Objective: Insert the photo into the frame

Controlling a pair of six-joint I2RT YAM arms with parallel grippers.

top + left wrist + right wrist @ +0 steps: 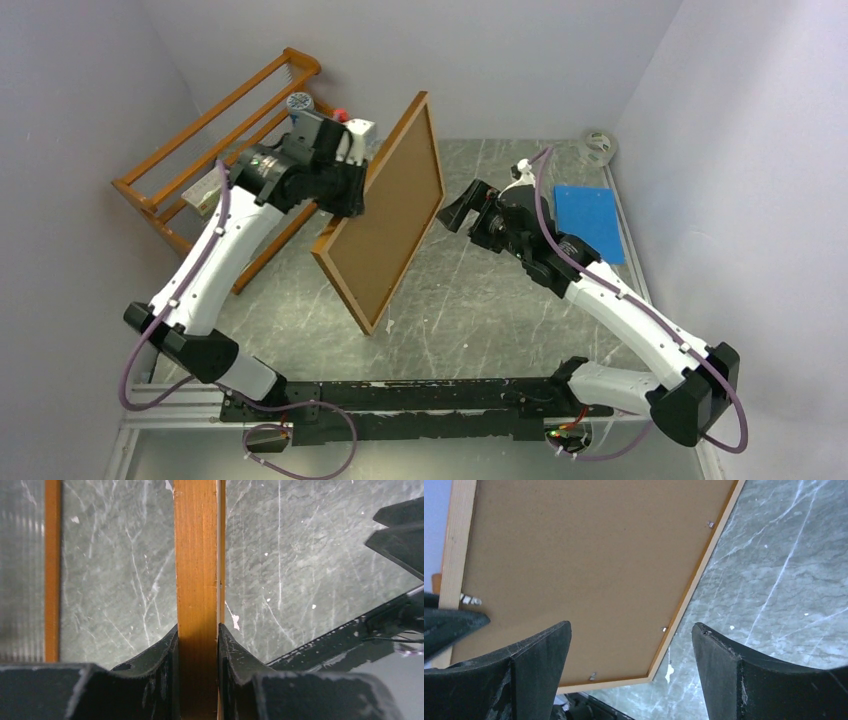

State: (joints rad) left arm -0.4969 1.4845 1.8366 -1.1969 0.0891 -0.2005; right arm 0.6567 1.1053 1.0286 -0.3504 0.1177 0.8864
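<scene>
The frame [385, 215] is held up, tilted, above the grey table, its lower corner near the table's middle. Its brown backing side faces the right arm. My left gripper [350, 195] is shut on the frame's left edge. In the left wrist view the wooden edge [197, 580] runs straight up between the two pads, which press on both sides of it. My right gripper [455, 210] hangs open just right of the frame, touching nothing. In the right wrist view the frame's back [574, 555], with small metal clips along the rim, fills the upper left beyond the right gripper [631, 626]. The photo is hidden.
An orange wooden rack [215, 130] stands at the back left behind the left arm. A blue sheet [590, 220] lies at the right by the wall, with a tape roll [598, 147] in the back right corner. Walls close in on three sides.
</scene>
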